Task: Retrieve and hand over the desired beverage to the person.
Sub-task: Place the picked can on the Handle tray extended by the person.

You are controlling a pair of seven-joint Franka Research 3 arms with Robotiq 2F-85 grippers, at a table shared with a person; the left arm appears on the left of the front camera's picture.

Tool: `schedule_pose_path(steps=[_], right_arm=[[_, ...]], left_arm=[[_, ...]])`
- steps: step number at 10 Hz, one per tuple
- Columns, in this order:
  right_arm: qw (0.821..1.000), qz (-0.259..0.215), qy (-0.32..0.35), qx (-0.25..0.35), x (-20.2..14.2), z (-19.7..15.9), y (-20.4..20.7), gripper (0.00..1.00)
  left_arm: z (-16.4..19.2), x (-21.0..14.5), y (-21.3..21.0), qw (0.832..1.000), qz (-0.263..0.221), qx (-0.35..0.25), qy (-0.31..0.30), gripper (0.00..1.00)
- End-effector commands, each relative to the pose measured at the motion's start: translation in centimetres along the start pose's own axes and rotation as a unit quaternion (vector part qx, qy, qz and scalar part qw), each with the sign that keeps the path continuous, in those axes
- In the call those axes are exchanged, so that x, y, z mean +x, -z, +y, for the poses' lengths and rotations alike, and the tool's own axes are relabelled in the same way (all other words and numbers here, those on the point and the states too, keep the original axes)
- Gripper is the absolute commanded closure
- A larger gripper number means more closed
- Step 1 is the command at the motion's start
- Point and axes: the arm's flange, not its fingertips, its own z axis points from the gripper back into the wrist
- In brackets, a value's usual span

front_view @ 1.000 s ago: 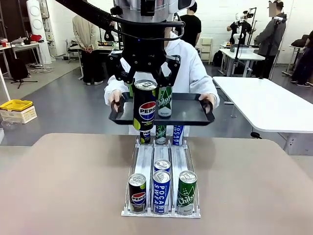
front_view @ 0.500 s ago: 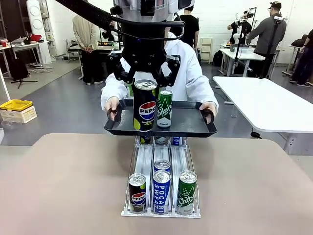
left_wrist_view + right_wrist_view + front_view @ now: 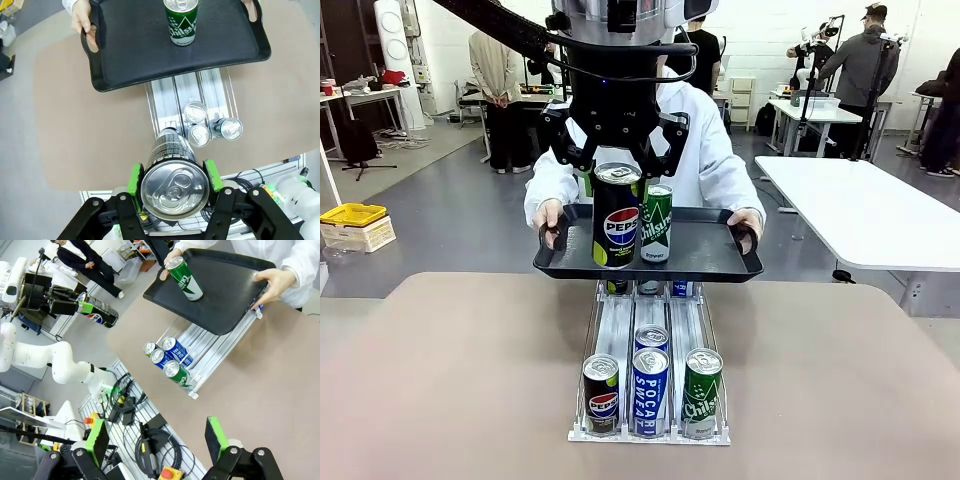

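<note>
One black Pepsi can (image 3: 617, 216) is gripped by the left gripper (image 3: 616, 150), with the green pads pressed on both sides near its top. The can is held upright in the air, above the table (image 3: 440, 380), well short of the black tray (image 3: 710, 255). The tray is held up by the person (image 3: 705, 140) in the white jacket, with one hand (image 3: 550, 215) on each handle. On the tray a green Chilsung can (image 3: 656, 222) is seen standing upright, well away from the Pepsi can. Under the tray, a clear rack (image 3: 650, 345) with three lanes is set on the table. At its near end, a Pepsi can is kept in the left lane, two blue Pocari Sweat cans (image 3: 650, 380) in the middle lane, one behind the other, and a green Chilsung can in the right lane. More cans are partly hidden at the far end. The right gripper (image 3: 157, 437) is held high over the table edge, its jaws spread wide with nothing between them.
</note>
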Motion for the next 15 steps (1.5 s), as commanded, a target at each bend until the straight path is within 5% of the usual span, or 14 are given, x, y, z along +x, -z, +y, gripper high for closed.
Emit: schedule_pose_path(steps=[1,2,8,15], right_arm=[[1.000,-0.011,-0.008,0.016,0.2,-0.1,0.0,0.00],[1.000,-0.011,-0.008,0.016,0.2,-0.1,0.0,0.00],[1.000,-0.011,-0.008,0.016,0.2,-0.1,0.0,0.00],[1.000,-0.011,-0.008,0.016,0.2,-0.1,0.0,0.00]], left_arm=[[0.3,-0.1,-0.5,1.000,-0.010,0.002,-0.004,1.00],[0.0,0.0,0.0,1.000,0.000,0.000,0.000,0.41],[7.0,8.0,8.1,0.994,0.048,-0.065,-0.068,0.41],[11.2,10.0,16.9,0.984,0.108,-0.056,-0.127,0.41]])
